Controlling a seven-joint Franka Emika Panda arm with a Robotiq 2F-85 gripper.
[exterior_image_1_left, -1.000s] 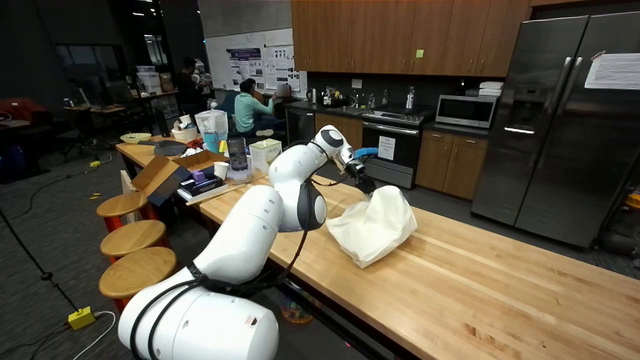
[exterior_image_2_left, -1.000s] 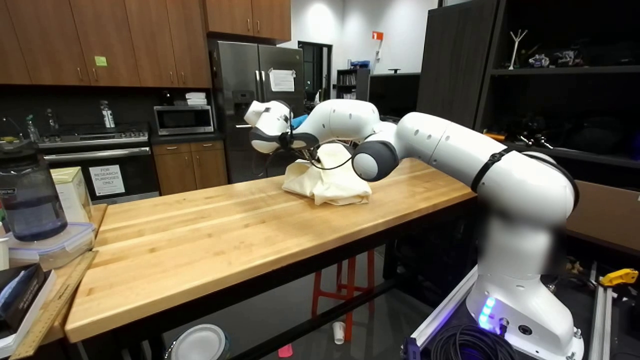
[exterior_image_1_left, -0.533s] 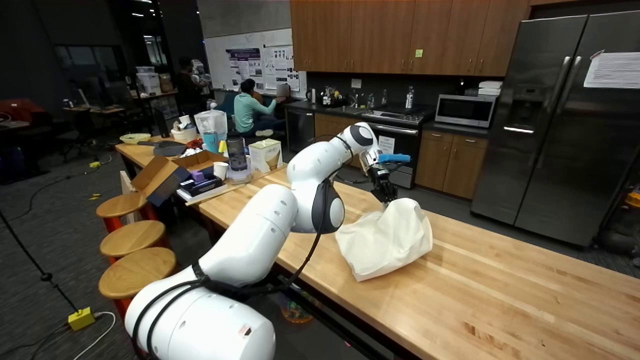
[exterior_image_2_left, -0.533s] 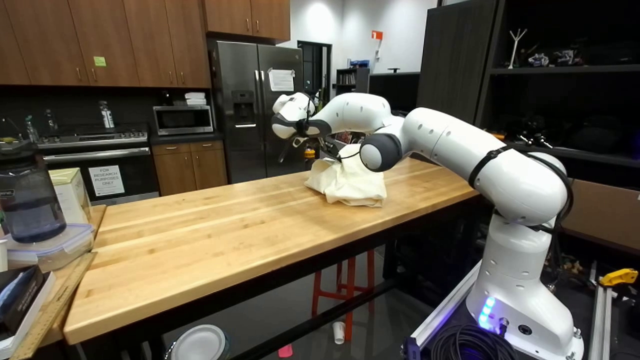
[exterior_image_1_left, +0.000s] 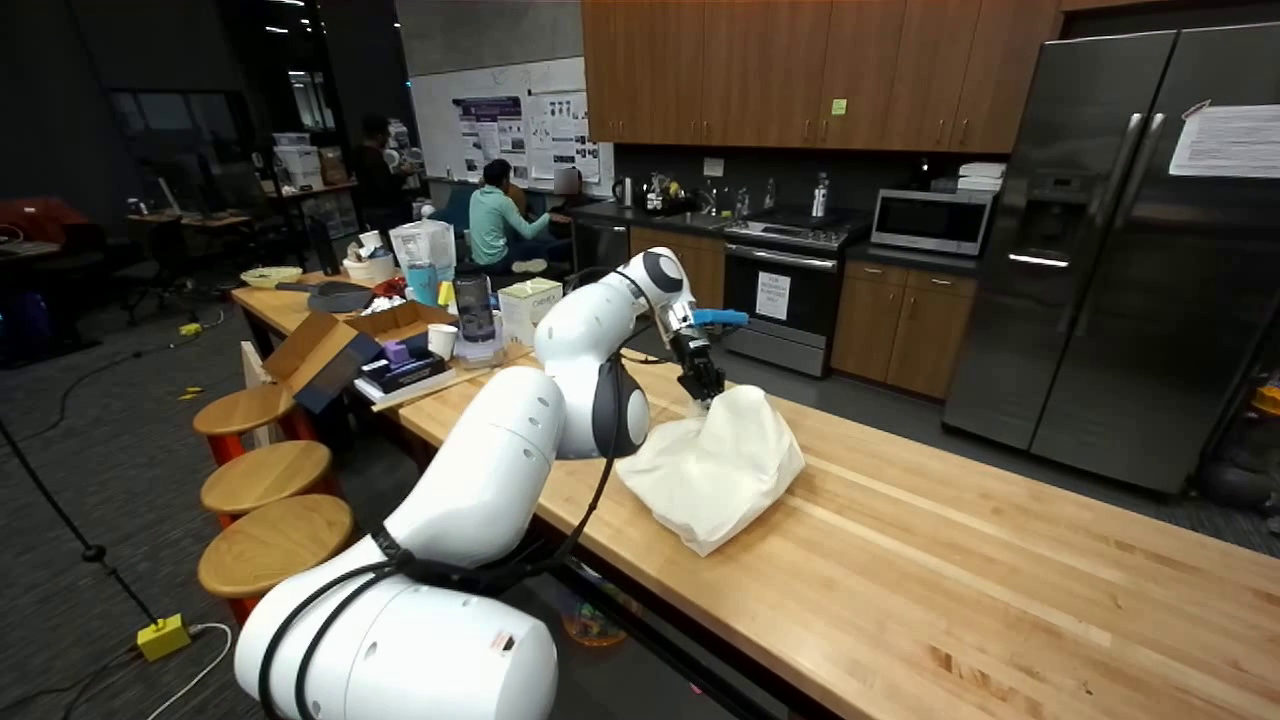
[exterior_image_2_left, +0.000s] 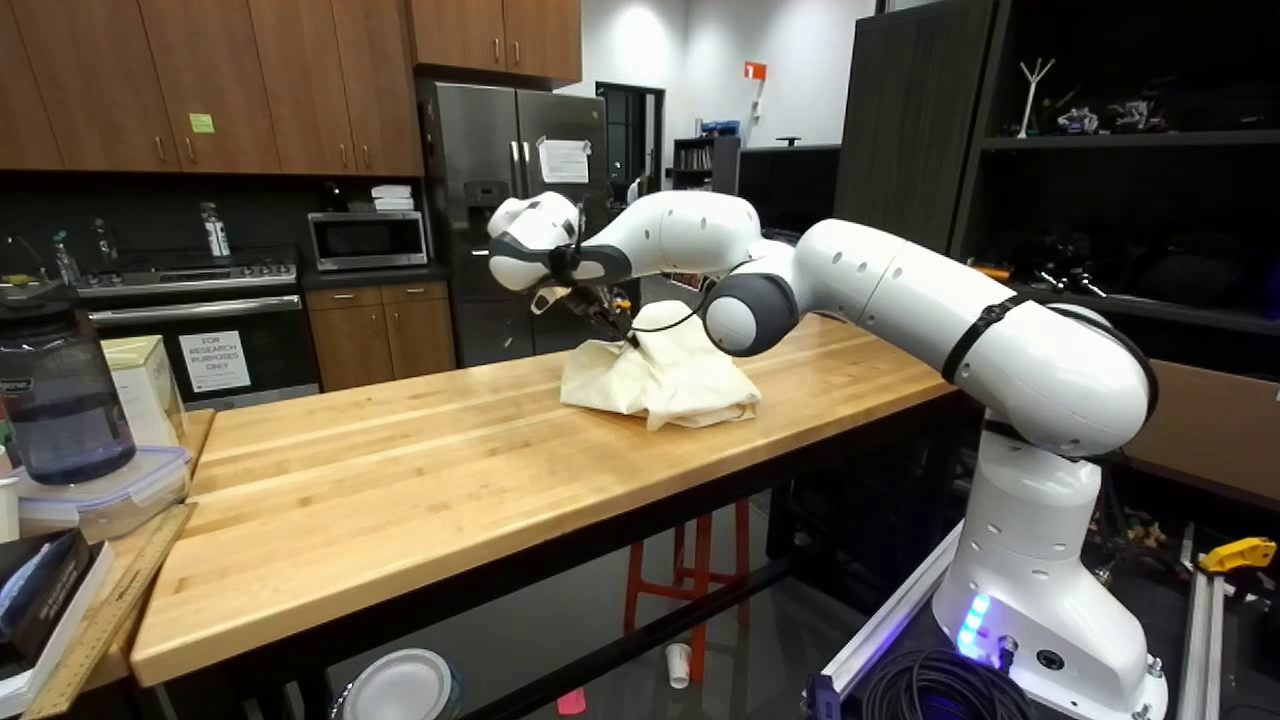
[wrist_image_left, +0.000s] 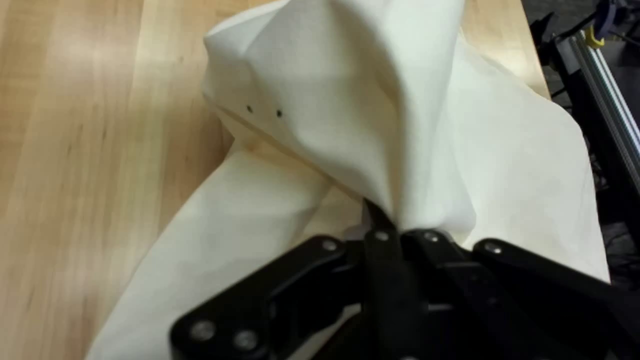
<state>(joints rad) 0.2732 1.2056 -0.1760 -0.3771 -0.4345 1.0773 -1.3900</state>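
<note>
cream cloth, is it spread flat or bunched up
Bunched up: in both exterior views the cream cloth rises in a rumpled peak, and the wrist view shows a fold pinched in the gripper.

Wooden cabinets hang above a stove near a steel refrigerator.

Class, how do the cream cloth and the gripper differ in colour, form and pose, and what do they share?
Colour: the cloth is cream; the gripper is black.
Form: the cloth is soft and creased; the gripper is jointed and stiff-looking.
Pose: the cloth lies bunched on the table; the gripper points downward.
They share contact: the gripper is shut on the cloth.
</note>
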